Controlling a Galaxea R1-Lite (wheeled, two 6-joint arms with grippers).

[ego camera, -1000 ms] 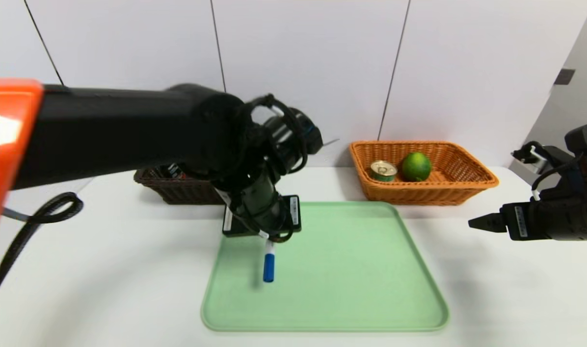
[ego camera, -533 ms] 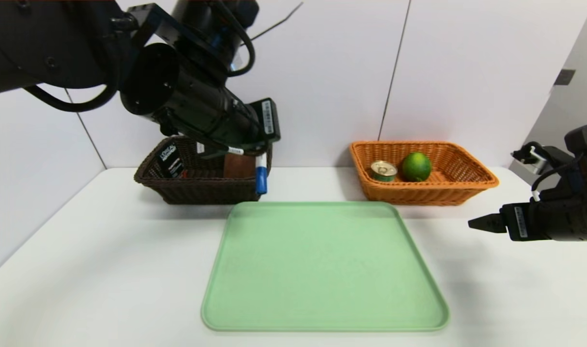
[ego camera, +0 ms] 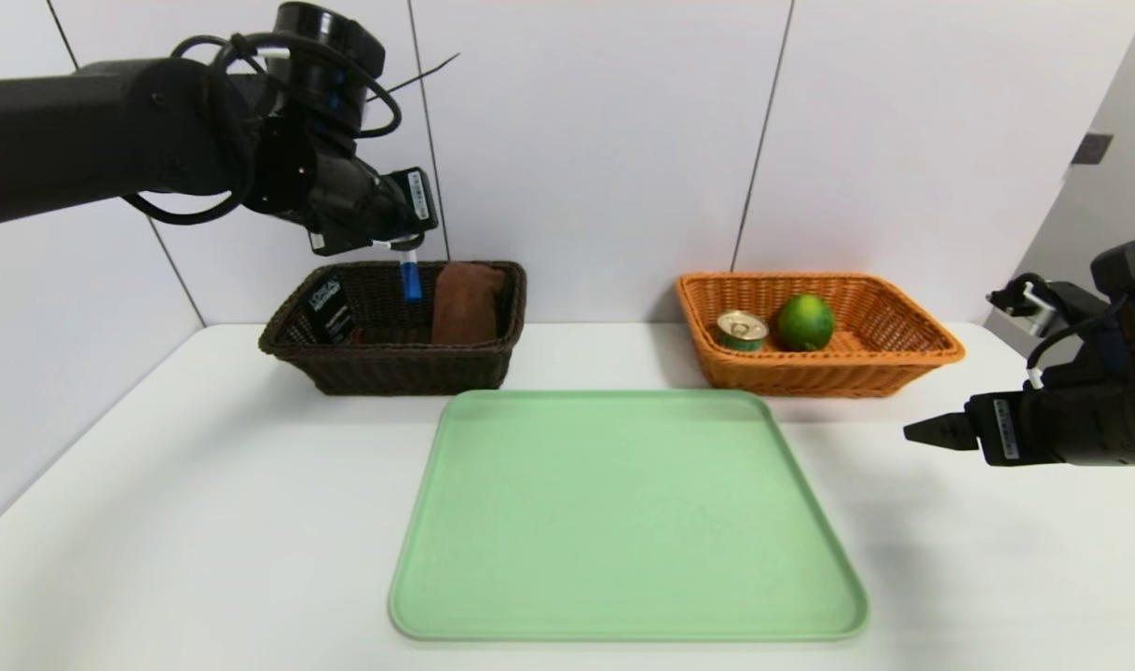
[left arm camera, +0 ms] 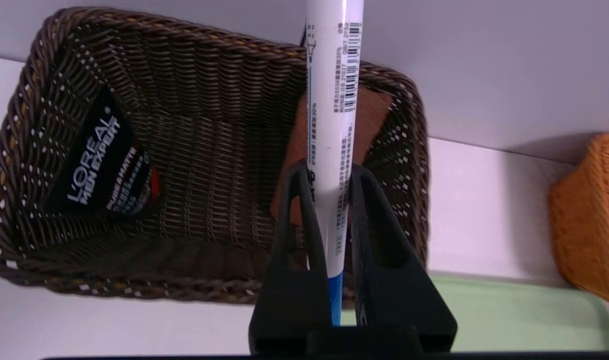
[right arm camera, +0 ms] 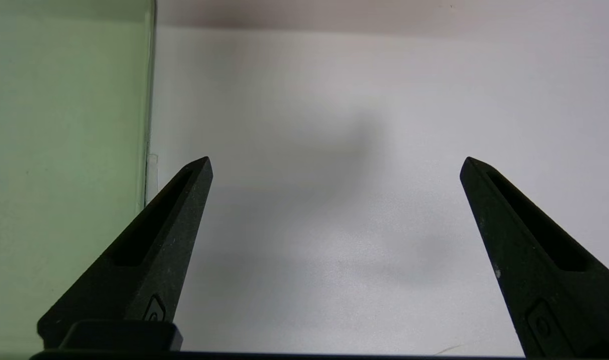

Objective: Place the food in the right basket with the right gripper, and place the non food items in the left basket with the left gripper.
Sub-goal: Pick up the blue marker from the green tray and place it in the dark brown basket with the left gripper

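Above the dark brown basket (ego camera: pixel 409 373), at ten o'clock from the green tray, the left gripper (left arm camera: pixel 324 172) pinches the blue-capped marker (left arm camera: pixel 332 125). At three o'clock, the right gripper (right arm camera: pixel 336 162) idles wide open, holding nothing.

Probably a lab or test station: black robot arm (ego camera: pixel 195 130) reaching over a plain white table (ego camera: pixel 204 485) against bare pale panels (ego camera: pixel 605 140).
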